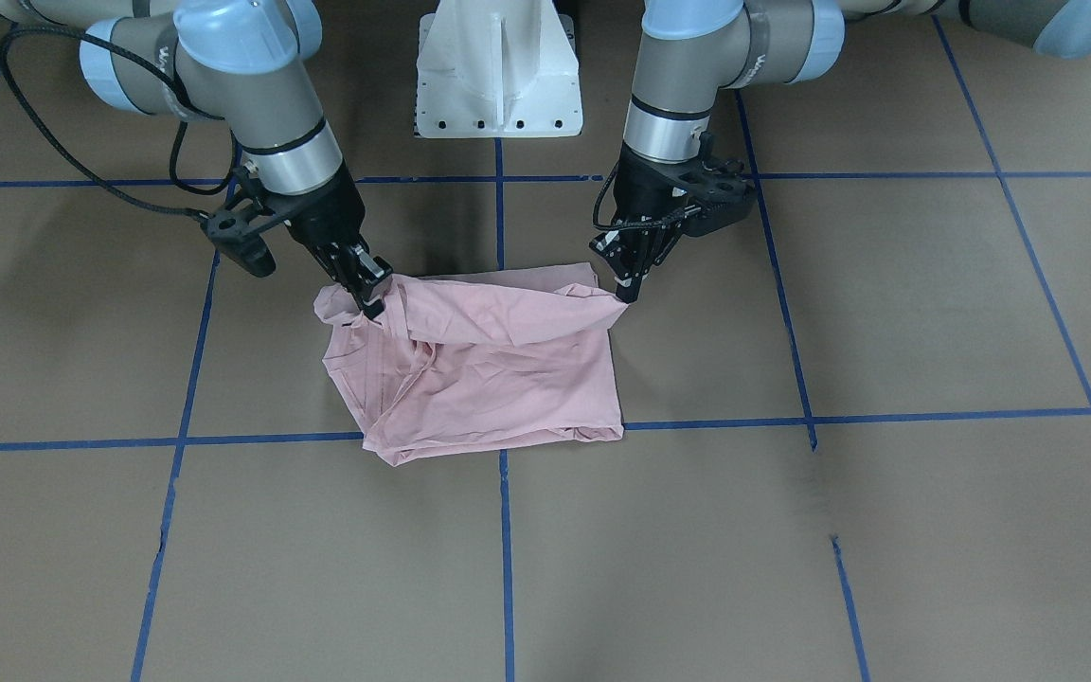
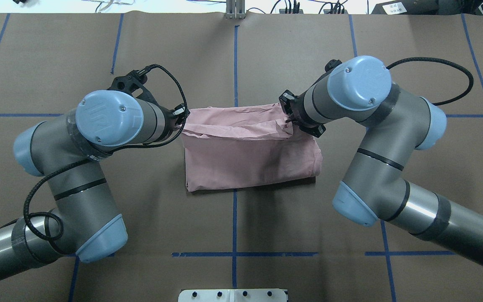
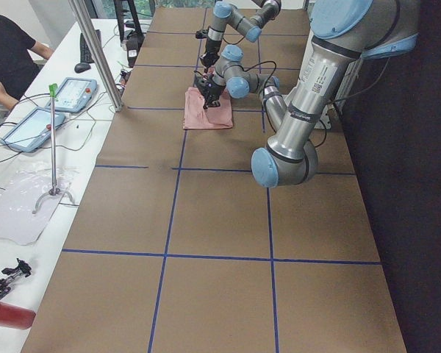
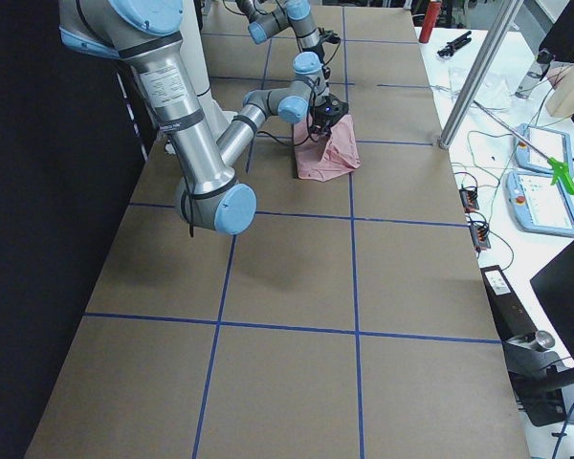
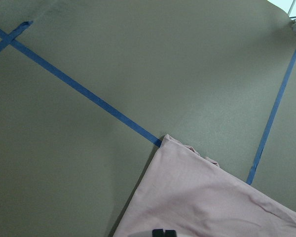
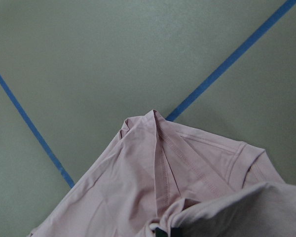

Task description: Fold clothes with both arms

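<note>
The light pink T-shirt (image 1: 498,379) lies folded into a rough rectangle at the table's middle, also in the overhead view (image 2: 250,155) and both wrist views (image 5: 202,197) (image 6: 138,187). My left gripper (image 1: 629,292) is shut on one corner of the shirt's lifted edge, over the side away from my base, and holds it well raised; it shows in the overhead view too (image 2: 181,118). My right gripper (image 1: 373,301) is shut on the other corner of that edge, with a sleeve bunched around it (image 2: 288,119). The cloth between them hangs in a raised fold. The dog outline and lettering are hidden.
The white pedestal base (image 1: 498,76) stands behind the shirt. Blue tape lines (image 1: 505,530) cross the brown table. A side bench with control tablets (image 3: 73,92) and a metal post (image 3: 95,51) runs along the far edge; a person sits there.
</note>
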